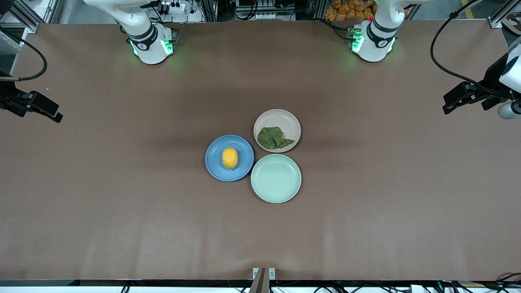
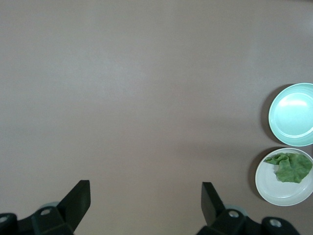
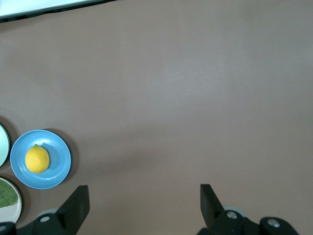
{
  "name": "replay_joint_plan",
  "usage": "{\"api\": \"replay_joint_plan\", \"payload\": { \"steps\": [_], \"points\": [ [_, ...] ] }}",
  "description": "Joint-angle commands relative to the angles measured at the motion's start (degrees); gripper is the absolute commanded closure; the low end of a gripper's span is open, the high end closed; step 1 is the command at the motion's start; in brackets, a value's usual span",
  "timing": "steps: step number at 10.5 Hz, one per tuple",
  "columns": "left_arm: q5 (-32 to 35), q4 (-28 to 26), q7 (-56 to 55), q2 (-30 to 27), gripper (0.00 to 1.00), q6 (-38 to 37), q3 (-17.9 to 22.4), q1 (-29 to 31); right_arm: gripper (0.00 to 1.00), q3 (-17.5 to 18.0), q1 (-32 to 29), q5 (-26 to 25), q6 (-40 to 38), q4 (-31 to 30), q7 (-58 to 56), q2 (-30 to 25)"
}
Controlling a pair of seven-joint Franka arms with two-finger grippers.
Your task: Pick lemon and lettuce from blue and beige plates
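Observation:
A yellow lemon (image 1: 230,158) lies on a blue plate (image 1: 213,159) near the table's middle. Green lettuce (image 1: 274,137) lies on a beige plate (image 1: 281,118) beside it, farther from the front camera. My left gripper (image 1: 446,108) is up over bare table at the left arm's end, open and empty (image 2: 145,196). The left wrist view shows the lettuce (image 2: 291,166) on its plate (image 2: 283,193) off to one side. My right gripper (image 1: 58,117) is over bare table at the right arm's end, open and empty (image 3: 144,198). The right wrist view shows the lemon (image 3: 37,159) on the blue plate (image 3: 59,164).
An empty mint-green plate (image 1: 276,178) touches both other plates and lies nearest the front camera. It also shows in the left wrist view (image 2: 292,115). Brown table (image 1: 122,183) surrounds the three plates. Cables hang near both table ends.

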Motion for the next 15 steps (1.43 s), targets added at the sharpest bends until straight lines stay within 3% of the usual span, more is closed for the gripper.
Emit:
{"api": "replay_joint_plan", "payload": {
  "steps": [1,4,6,8,11,13,15],
  "points": [
    [-1.39,-0.27,1.48,-0.56,0.0,-0.73,0.13,-0.08,0.0,0.33,-0.26,0.3,0.22,0.04,-0.5,0.07],
    [-2.18,-0.27,1.48,-0.3,0.0,-1.52,0.39,0.36,0.0,0.51,0.43,1.17,0.31,0.04,0.37,0.77],
    [-2.45,-0.53,1.48,0.31,0.0,-1.52,0.13,-0.6,0.0,0.68,0.96,5.99,2.41,0.04,0.38,3.31],
    [-3.49,-1.49,0.61,0.76,0.0,-1.52,-2.23,-1.3,0.0,0.86,4.63,6.1,5.83,0.04,0.81,6.56],
    [-10.08,-3.51,-1.23,3.3,0.0,0.31,-3.82,-1.74,0.0,1.47,11.58,5.92,12.86,0.04,10.9,13.59],
    [-8.52,-5.45,-9.3,3.92,0.0,3.48,-6.1,-4.98,0.0,3.31,14.66,5.4,14.89,-0.05,18.61,17.89],
    [-7.19,-8.68,-10.03,5.06,0.0,5.93,-6.2,-8.15,0.0,5.94,15.9,5.31,18.14,-0.05,25.22,22.29]
  ]
}}
